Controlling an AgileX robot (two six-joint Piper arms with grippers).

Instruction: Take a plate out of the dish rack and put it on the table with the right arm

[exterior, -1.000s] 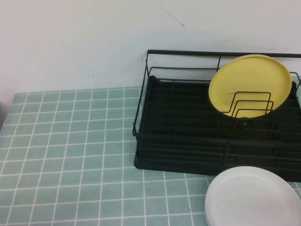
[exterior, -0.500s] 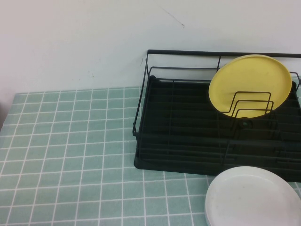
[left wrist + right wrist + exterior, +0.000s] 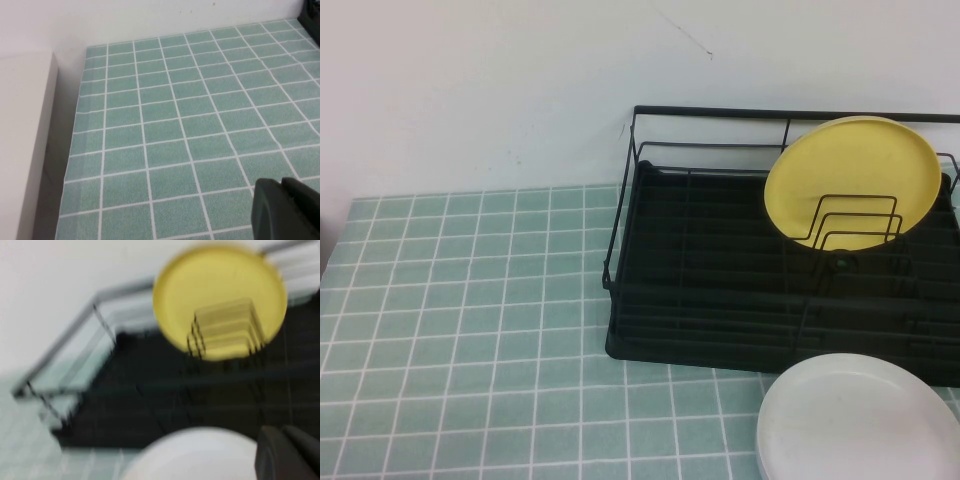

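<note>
Nothing has shifted since a second ago: the plate (image 3: 852,180) still stands upright in the dish rack (image 3: 720,300), leaning behind the wire loop dividers at its right end, and the white plate (image 3: 858,420) still lies on the table (image 3: 470,330) just in front of the rack. My overhead view shows neither arm. Only my wrist cameras do: my right gripper (image 3: 287,452) hangs near the white plate, facing the rack, and my left gripper (image 3: 285,207) sits over bare tiles well away from the rack. I cannot tell whether either claw is open or closed.
</note>
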